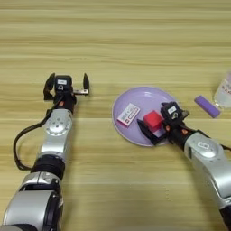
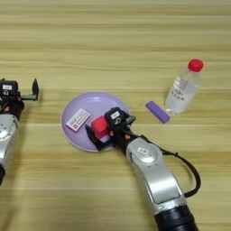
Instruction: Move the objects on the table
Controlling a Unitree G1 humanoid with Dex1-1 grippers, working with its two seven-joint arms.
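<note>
Left eye view: right gripper [image 1: 155, 122] open around red cube [image 1: 152, 120] over lilac plate [image 1: 122, 101], card [image 1: 128, 114] beside. Left gripper [image 1: 66, 85] spread wide, idle on table [image 1: 115, 40]. Purple block [image 2: 157, 111] near bottle [image 2: 183, 88].

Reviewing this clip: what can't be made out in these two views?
- Bottle: the left eye view's right edge cuts it off; whole only in the right eye view.
- Card print: too small to read.
- Right gripper around the red cube: real contact unclear; the fingers hide the cube's sides.
- Left gripper: partly cut off in the right eye view.
</note>
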